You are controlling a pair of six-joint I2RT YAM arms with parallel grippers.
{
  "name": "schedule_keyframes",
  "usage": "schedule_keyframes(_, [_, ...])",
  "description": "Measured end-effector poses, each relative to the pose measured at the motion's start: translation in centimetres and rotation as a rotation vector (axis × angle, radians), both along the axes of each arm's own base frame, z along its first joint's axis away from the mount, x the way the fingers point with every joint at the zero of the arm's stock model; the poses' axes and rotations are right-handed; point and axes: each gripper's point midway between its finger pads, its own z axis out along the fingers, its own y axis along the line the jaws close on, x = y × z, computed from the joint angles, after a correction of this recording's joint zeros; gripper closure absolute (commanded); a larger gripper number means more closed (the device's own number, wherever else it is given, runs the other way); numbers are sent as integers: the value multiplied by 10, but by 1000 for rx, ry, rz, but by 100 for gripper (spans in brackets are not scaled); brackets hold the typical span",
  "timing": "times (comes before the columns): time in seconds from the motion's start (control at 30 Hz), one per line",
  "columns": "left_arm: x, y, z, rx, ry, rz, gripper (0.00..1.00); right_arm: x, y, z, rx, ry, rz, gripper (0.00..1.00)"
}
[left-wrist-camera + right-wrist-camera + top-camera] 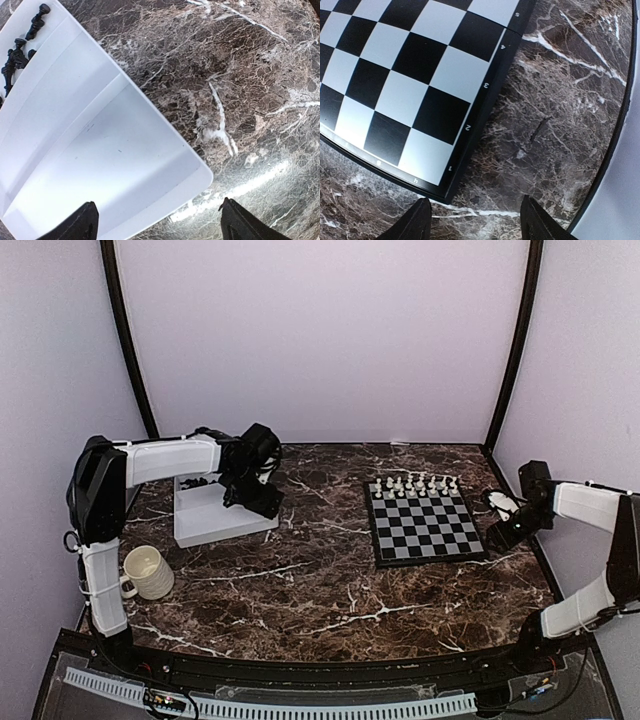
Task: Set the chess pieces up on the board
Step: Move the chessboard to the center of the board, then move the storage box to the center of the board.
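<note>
1. Hovering over the shallow white plastic tray point(100, 150), the left pincer point(159, 217) is released and empty. Tiny black chessmen point(20, 50) lie bunched at the tray end away from its fingers, so reach there and pinch one only.
2. The small black-and-silver checked board point(430, 535) sits right on the tabletop point(320, 580). Tiny white chessmen point(415, 483) fill its far rows.
3. The right pincer point(475, 220), spread and empty, hangs just beside the board's rim.

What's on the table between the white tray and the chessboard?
Nothing: only bare marble tabletop separates the white tray from the chessboard, seen in the top view.
</note>
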Motion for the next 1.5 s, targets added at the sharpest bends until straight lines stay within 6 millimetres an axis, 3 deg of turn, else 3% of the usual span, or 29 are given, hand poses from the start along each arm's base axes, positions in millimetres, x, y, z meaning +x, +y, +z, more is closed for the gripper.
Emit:
schedule_keyframes(0.13, [3, -5, -13, -2, 33, 7, 14, 0, 9, -1, 14, 2, 18, 38])
schedule_keyframes(0.33, [-15, -2, -35, 16, 122, -11, 13, 0, 13, -2, 16, 9, 34, 38])
schedule_keyframes(0.5, [-42, 18, -60, 82, 201, -20, 14, 0, 16, -6, 21, 21, 43, 38])
schedule_keyframes(0.77, [-90, 24, -62, 67, 285, -87, 16, 2, 25, -8, 33, 30, 69, 38])
schedule_keyframes(0.83, [-112, 14, -60, 59, 302, -147, 16, 4, 25, -7, 34, 30, 71, 38])
schedule_keyframes(1.03, [-180, -41, -59, 32, 335, -375, 17, 11, 27, -7, 38, 31, 78, 39])
schedule_keyframes(1.13, [-208, -58, -62, 20, 354, -452, 18, 13, 29, -7, 40, 31, 83, 39])
schedule_keyframes(1.33, [-240, -79, -61, -5, 358, -539, 18, 17, 30, -4, 43, 27, 86, 39])
schedule_keyframes(1.5, [-254, -82, -55, -10, 352, -580, 18, 18, 32, -1, 56, 23, 91, 39])
